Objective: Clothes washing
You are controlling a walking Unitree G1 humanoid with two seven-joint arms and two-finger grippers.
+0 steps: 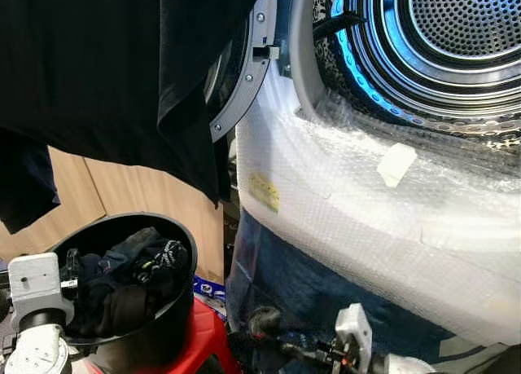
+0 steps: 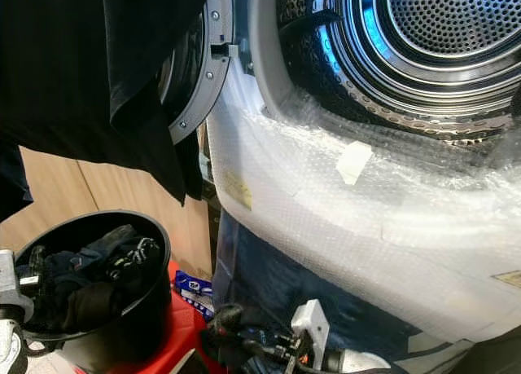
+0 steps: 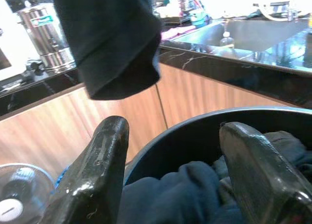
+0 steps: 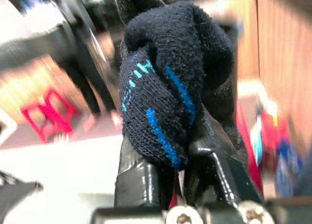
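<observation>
- The right gripper (image 4: 180, 151) was clamped on a balled dark-blue sock (image 4: 170, 82) with bright blue stripes; in the head views it sat low, at about six o'clock, below the washing machine's front.
- The left gripper (image 3: 175, 170) had its fingers (image 3: 97, 170) spread wide apart, holding nothing, poised just over the rim of the black basket (image 1: 183, 235) at about eight o'clock, with dark clothes (image 1: 122, 276) heaped inside it.
- The drum (image 1: 456, 32) stood open at about one o'clock, lit blue round its rim, with the door (image 1: 244, 89) swung out at eleven o'clock and a black garment (image 1: 106, 72) hanging in front of it.
- To do this step well, I judged the right arm should lift the sock clear of the bubble wrap (image 1: 366, 211) covering the machine's front, carry it well past the grey door seal (image 1: 303, 56), and only then let go, so it dropped inside the drum rather than on the lip.
- The hanging garment was near the path on the door side; keeping the arm towards the drum's centre should avoid snagging it.
- A small yellow label (image 1: 264, 192) showed under the wrap, and a white tab (image 1: 396, 164) lay on it; writing on neither could be read.
- In the left wrist view a steel urn (image 3: 44, 36) bore a green-and-white label, too small to read.
</observation>
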